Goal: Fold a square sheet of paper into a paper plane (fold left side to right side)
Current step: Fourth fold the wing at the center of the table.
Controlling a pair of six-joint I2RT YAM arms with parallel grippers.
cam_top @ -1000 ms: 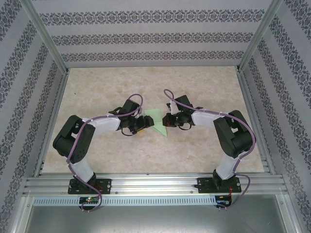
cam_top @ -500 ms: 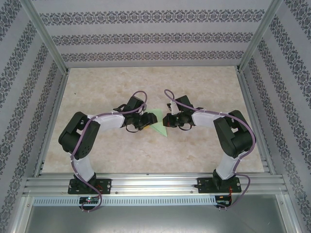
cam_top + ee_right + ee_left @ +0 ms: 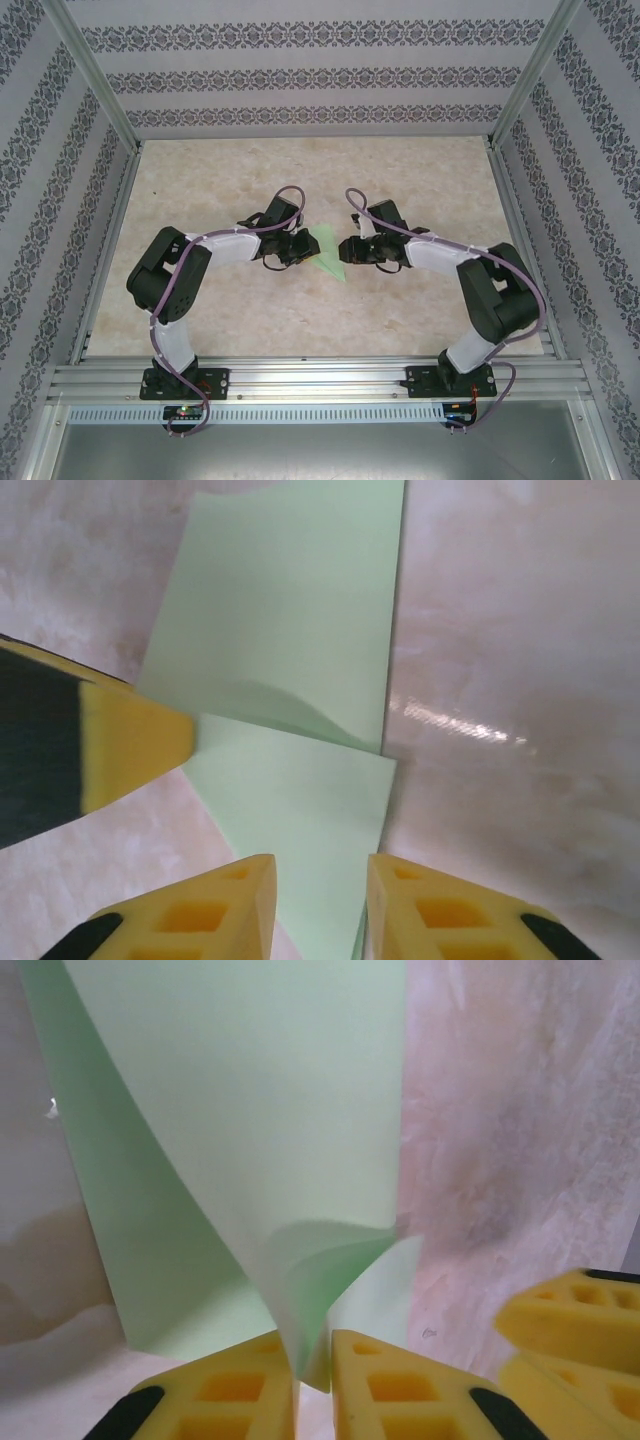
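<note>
At the middle of the worktop (image 3: 400, 320) lies the sheet of paper (image 3: 328, 256), pale green and already folded into a smaller pointed shape. Its sharp tip points toward the near edge. Both arms reach inward to it, one from each side.

The left tool (image 3: 305, 250) is at the left edge of the paper. From the left wrist view, its two yellow fingers (image 3: 235, 1395) stand almost together, and a thin lifted flap of the paper (image 3: 250, 1110) goes down into the narrow gap between them, so this tool is clamped on the paper. The flap curls up from the lower layer, which stays flat on the worktop. On the right side of this view, the yellow fingers of the other tool (image 3: 570, 1325) are near the paper's edge.

The right tool (image 3: 348, 250) is at the right side of the paper. From the right wrist view, its fingers (image 3: 205, 920) stand clearly apart, and the paper (image 3: 290, 610) lies flat below the gap, not pinched. One finger of the left tool (image 3: 130, 742) touches the paper at its left edge, where the upper layer rises a little.
</note>
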